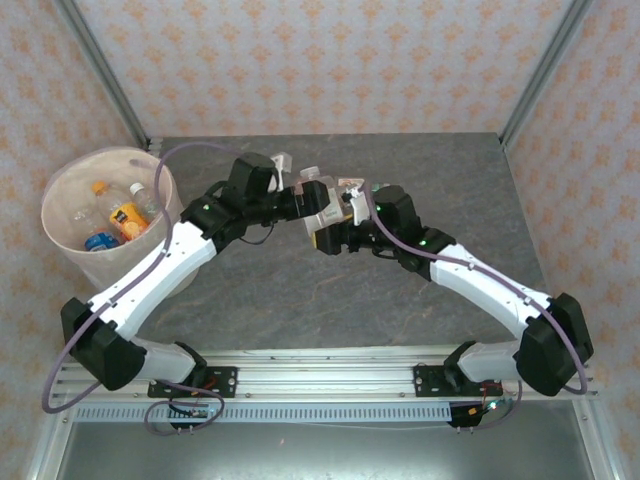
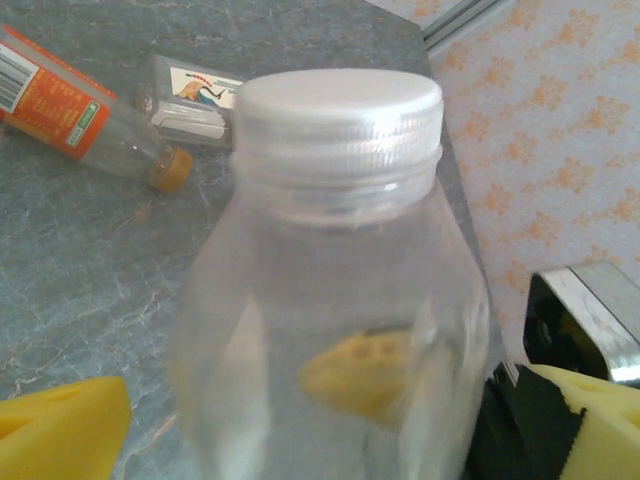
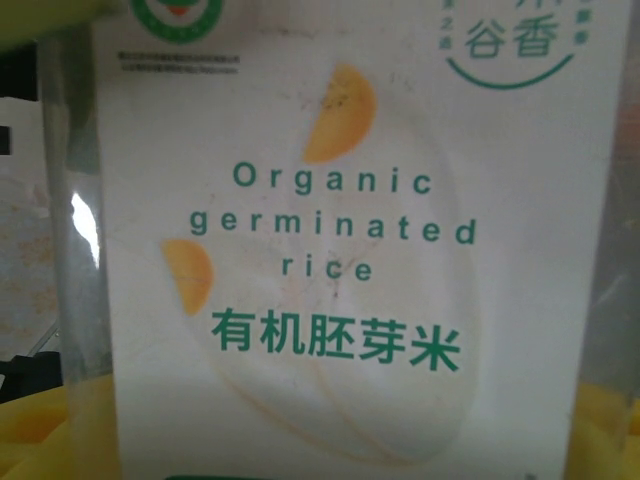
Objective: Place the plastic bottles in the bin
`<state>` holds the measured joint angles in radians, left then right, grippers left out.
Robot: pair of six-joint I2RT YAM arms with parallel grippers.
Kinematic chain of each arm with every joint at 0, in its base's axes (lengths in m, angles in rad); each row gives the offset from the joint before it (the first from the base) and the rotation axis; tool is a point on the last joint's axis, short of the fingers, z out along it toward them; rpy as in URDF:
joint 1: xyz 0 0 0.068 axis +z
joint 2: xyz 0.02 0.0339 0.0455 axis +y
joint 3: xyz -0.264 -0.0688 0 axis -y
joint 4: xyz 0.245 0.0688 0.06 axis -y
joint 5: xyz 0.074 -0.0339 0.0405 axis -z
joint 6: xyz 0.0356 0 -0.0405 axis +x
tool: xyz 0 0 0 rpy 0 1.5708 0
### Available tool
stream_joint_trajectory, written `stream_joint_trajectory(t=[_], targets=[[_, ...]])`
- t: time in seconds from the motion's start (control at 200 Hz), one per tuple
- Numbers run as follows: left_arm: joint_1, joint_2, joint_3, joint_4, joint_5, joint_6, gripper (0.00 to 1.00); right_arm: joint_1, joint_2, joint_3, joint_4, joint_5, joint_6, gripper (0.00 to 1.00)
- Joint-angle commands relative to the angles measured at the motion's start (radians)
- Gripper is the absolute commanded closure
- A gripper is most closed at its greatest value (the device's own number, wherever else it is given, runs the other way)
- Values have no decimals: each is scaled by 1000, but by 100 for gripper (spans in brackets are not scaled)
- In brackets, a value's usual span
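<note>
Plastic bottle (image 2: 330, 300), clear with a white cap and a white "Organic germinated rice" label, hangs above the middle of the grey table (image 1: 300, 300), caught between both arms. In the right wrist view the right gripper (image 3: 320, 435) has yellow pads at either lower corner with the bottle body between them, so it appears to be pinching the bottle. The left gripper (image 2: 325, 430) straddles the same bottle with its fingers spread: bare table shows between its left pad (image 2: 60, 420) and the bottle wall.

I judge this a hand-over from right to left, since the bin (image 1: 50, 215) stands at the left edge, by the left arm. Next the left fingers need to close below the shoulder, the right needs to let go, and then comes a swing left with enough lift to clear the rim.

Farther back, an orange-labelled bottle (image 2: 70, 120) and a second clear one (image 2: 195, 100) lie loose on the table, near the swing path. The bin already holds several bottles (image 1: 122, 220); its mouth is wide. Its wall sits just beside the left forearm, so room there is tight, while mid-table is open.
</note>
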<state>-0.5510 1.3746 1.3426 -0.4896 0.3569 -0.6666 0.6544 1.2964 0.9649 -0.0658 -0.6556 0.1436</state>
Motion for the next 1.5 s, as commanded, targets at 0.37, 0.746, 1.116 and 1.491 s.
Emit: stream_joint_trajectory(t=[0.37,0.746,1.116,1.491], targets=[[-27,8,42,-26,-35,89,29,18,10,66,27,-9,-29,47],[16,-46,-43,103,-33,12,43,17,-2,60,45,0,-12,23],[118,-172,-60,27,-197,2,47,17,-107,-49,140,306,47,1],[169,-381,73,-234,-666,107,46,17,-220,-149,97,668,109,1]])
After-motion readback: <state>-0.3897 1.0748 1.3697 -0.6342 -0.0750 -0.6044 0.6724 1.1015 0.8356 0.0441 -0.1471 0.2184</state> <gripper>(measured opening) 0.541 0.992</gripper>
